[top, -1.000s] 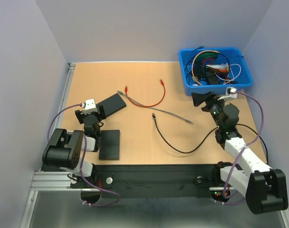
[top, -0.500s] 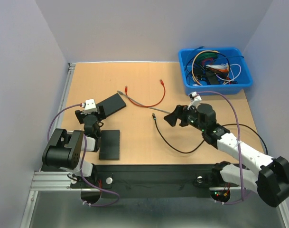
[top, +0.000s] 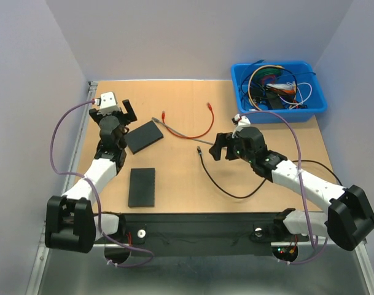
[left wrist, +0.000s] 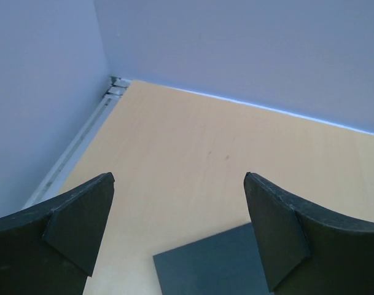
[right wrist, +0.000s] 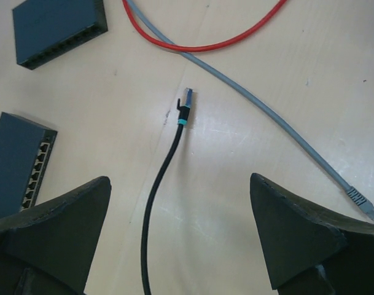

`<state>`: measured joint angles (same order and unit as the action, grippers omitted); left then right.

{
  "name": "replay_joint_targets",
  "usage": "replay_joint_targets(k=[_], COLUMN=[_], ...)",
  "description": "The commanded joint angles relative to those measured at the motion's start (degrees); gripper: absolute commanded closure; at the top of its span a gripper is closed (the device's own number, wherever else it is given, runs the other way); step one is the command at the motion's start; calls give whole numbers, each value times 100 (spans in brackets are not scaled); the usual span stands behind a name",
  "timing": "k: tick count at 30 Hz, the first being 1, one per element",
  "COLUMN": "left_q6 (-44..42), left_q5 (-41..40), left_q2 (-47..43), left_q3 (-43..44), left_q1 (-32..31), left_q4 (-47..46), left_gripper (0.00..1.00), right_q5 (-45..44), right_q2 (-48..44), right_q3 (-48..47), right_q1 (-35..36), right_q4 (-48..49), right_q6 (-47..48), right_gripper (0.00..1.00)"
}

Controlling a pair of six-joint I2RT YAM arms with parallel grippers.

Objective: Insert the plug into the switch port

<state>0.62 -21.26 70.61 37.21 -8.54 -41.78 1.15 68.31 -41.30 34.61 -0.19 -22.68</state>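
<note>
Two dark flat switches lie on the table: one (top: 144,136) at the back left, one (top: 142,186) nearer the front. The right wrist view shows the port row on the nearer switch (right wrist: 21,163) and the other switch (right wrist: 58,31) at the top left. A black cable (top: 226,189) ends in a plug (top: 199,149) with a teal collar (right wrist: 185,106). My right gripper (top: 218,146) hovers open just right of that plug, which lies ahead of the jaws (right wrist: 179,179). My left gripper (top: 113,114) hangs open over the back switch, whose corner (left wrist: 217,264) shows between its fingers.
A red cable (top: 196,128) and a grey cable (top: 205,141) lie across the middle behind the black plug. A blue bin (top: 319,101) full of tangled cables stands at the back right. An aluminium rail (top: 85,117) runs along the table's left edge.
The left arm has swung out from its folded pose near the base to the back left, over the back switch. The right gripper has come from the bin side leftward to the black plug.
</note>
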Motion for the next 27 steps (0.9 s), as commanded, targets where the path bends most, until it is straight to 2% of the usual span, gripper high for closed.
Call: replay_joint_targets(k=[1, 3, 5, 6, 7, 9, 12, 13, 15, 16, 20, 23, 27], left_q6=[719, 972, 1587, 1747, 1679, 1660, 1695, 1756, 1836, 1932, 2012, 2021, 2091], left_q5=[989, 1246, 802, 868, 1339, 1588, 1292, 856, 492, 273, 209, 245, 157], left_q2=[-677, -977, -1277, -1330, -1304, -1173, -874, -760, -680, -628, -469, -381, -390], left_q3=[252, 7, -414, -512, -618, -584, -399, -381, -416, -477, -557, -583, -662], left_q1=[-25, -25, -25, -8, -8, 1, 1, 1, 1, 1, 1, 1, 1], left_q4=[1522, 1288, 1181, 1137, 1041, 1031, 1374, 1444, 1585, 1585, 1568, 1576, 1629], left_gripper=[1, 1, 1, 1, 1, 1, 1, 1, 1, 1, 1, 1, 1], right_q5=[-316, -378, -729, -869, -1210, -1537, -2118, -2336, -2522, -2653, -2952, -3207, -3227], right_q2=[225, 384, 655, 761, 1006, 1253, 1719, 1825, 2141, 2247, 2827, 3214, 3618], right_q3=[-439, -493, -738, -844, -1097, -1336, -1679, -1741, -1951, -2039, -2479, -2813, -3042], right_q1=[186, 291, 589, 704, 818, 1143, 1381, 1408, 1470, 1478, 1505, 1496, 1505], right_q4=[-227, -271, -368, -490, -578, -719, -956, -974, -1027, -1045, -1168, -1229, -1247], right_q6=[324, 412, 483, 588, 624, 720, 887, 923, 993, 1019, 1177, 1283, 1336], right_gripper=[2, 3, 4, 4, 5, 7, 9, 13, 22, 31, 46, 51, 52])
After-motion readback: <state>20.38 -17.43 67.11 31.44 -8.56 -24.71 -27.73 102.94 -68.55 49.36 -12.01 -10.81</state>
